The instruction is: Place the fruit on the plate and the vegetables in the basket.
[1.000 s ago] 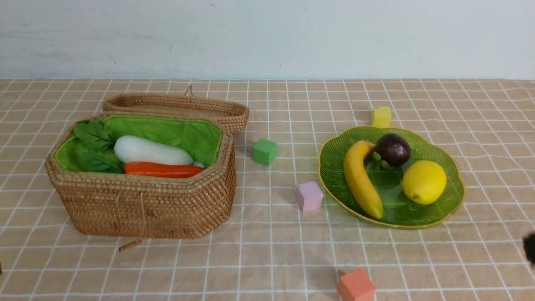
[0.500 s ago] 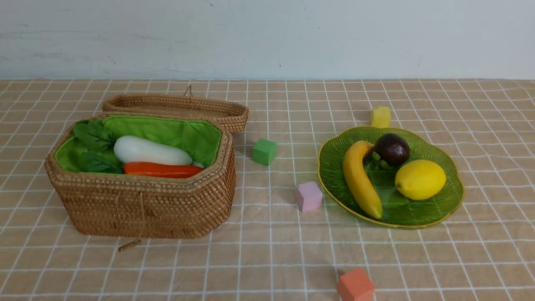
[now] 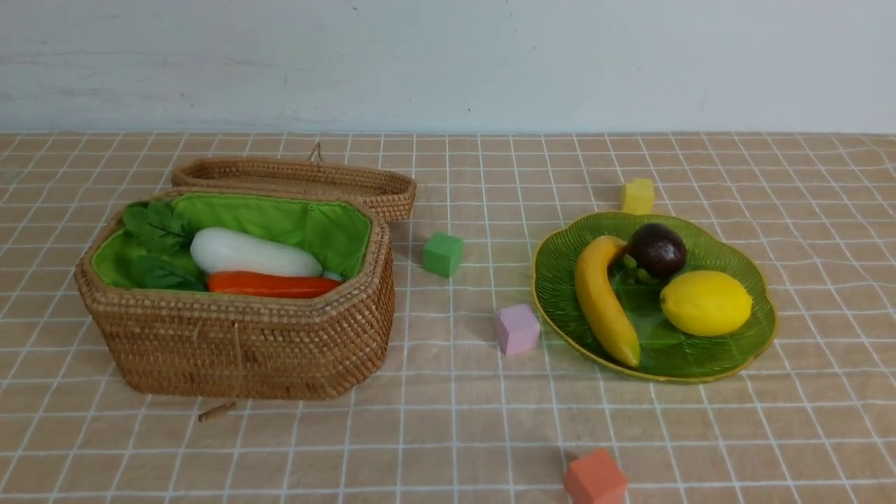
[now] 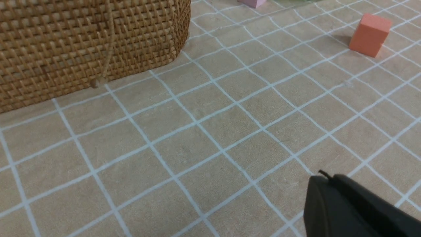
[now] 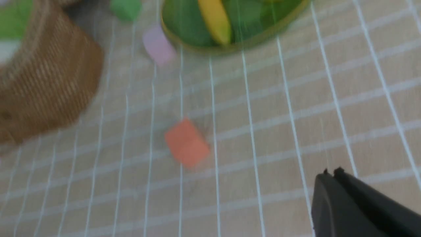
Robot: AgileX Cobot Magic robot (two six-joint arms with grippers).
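The green glass plate (image 3: 560,276) on the right holds the banana (image 3: 603,301), the mangosteen (image 3: 656,250) and the lemon (image 3: 705,303). The wicker basket (image 3: 238,343) on the left holds the white radish (image 3: 252,253) with its green leaves (image 3: 157,227) and the orange carrot (image 3: 269,284); eggplant and cucumber are hidden. Neither gripper shows in the front view. My left gripper (image 4: 324,177) is shut and empty over bare cloth near the basket's wall (image 4: 65,49). My right gripper (image 5: 330,173) is shut and empty; its blurred view shows the plate (image 5: 184,29) and banana (image 5: 215,19).
The flat wicker lid (image 3: 301,178) lies behind the basket. Foam cubes are scattered about: green (image 3: 442,254), pink (image 3: 518,328), yellow (image 3: 638,195) behind the plate, orange (image 3: 595,479) near the front edge, also in the left wrist view (image 4: 370,34) and the right wrist view (image 5: 186,143).
The lemon has turned on the plate. The dark gripper tip at the front view's right edge has gone out of view.
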